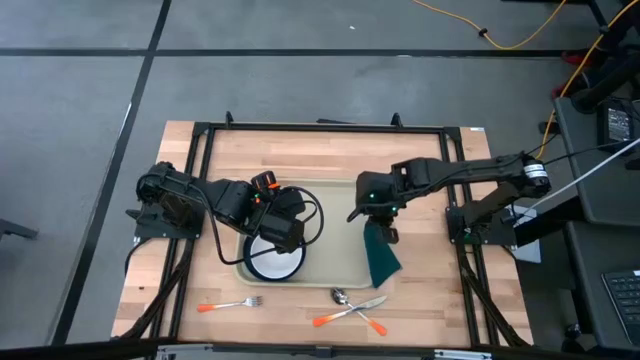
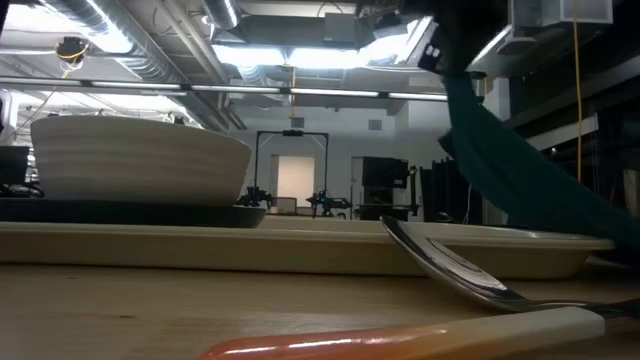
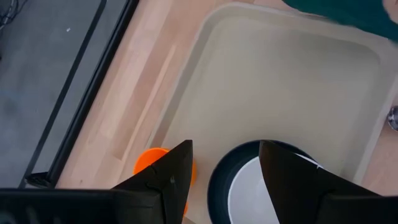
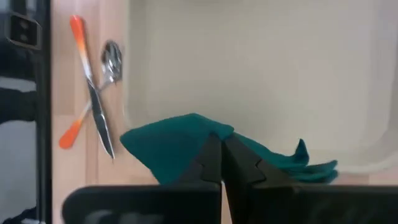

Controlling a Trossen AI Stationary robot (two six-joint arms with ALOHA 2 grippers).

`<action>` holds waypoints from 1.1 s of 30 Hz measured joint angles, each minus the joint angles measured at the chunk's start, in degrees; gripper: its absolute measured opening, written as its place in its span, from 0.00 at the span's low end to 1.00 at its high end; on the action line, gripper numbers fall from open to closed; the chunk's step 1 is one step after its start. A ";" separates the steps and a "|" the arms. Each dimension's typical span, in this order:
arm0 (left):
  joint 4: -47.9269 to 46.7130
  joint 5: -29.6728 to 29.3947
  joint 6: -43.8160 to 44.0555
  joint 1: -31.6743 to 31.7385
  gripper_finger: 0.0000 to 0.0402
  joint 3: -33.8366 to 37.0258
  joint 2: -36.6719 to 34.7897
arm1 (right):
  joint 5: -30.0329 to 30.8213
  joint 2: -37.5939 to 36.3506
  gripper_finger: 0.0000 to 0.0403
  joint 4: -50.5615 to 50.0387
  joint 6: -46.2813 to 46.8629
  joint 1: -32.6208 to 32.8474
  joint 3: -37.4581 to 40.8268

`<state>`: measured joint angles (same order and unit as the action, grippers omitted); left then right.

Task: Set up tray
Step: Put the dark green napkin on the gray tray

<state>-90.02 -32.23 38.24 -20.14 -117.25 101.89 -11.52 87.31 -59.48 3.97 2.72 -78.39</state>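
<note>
The pale beige tray [image 1: 330,225] lies mid-table. A dark teal plate [image 1: 275,262] carrying a white bowl [image 2: 140,160] sits in the tray's near left corner. My left gripper [image 3: 227,165] hovers open above the plate's far edge [image 3: 217,186] and touches nothing. My right gripper [image 1: 380,228] stands over the tray's right side, shut on the dark green napkin [image 1: 383,258]. The napkin also shows in the low view [image 2: 510,170], slanting down toward the tray's right end. My right gripper [image 4: 222,152] pinches the napkin between its two shut fingers at a raised, bunched part [image 4: 202,134]. It comes from above, pointing down. The cloth hangs slack below the fingers, and its lower end [image 1: 390,272] rests on the tray's near right rim.
On the wood in front of the tray lie an orange-handled fork [image 1: 230,303], a spoon [image 1: 340,296] and an orange-handled knife [image 1: 350,312] crossed over each other. A black frame [image 1: 200,135] borders the table. The tray's middle is bare.
</note>
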 joint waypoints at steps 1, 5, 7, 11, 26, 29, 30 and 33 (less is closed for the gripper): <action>0.00 0.02 0.00 0.00 0.45 0.00 0.00 | 0.01 -0.06 0.00 0.24 0.02 0.00 -0.50; 0.00 0.04 0.00 0.00 0.45 -0.01 0.00 | 0.06 -0.07 0.00 0.30 1.88 0.00 -1.47; 0.00 0.07 0.01 0.00 0.45 0.00 0.00 | 0.38 -0.07 0.00 0.32 3.28 0.02 -2.02; 0.00 0.16 0.00 0.00 0.45 0.00 0.00 | 5.24 -0.07 0.00 -1.23 3.44 1.07 -4.55; 0.00 0.20 -0.04 -1.22 0.45 0.00 0.00 | 21.50 -0.90 0.00 -17.72 14.05 12.59 -25.67; 0.00 0.20 -0.44 -1.25 0.45 0.00 0.00 | 23.23 -0.90 0.00 -20.11 17.08 15.39 -30.03; 0.00 0.22 -0.45 -1.25 0.45 0.00 0.00 | 23.35 -0.90 0.00 -20.43 18.43 16.33 -31.26; 0.00 0.20 -1.35 -1.25 0.45 0.00 0.00 | 23.88 -0.87 0.00 -21.77 21.19 19.50 -34.80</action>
<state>-90.01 -32.03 36.89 -21.39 -117.25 101.89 12.35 86.43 -81.24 25.16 22.22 -113.19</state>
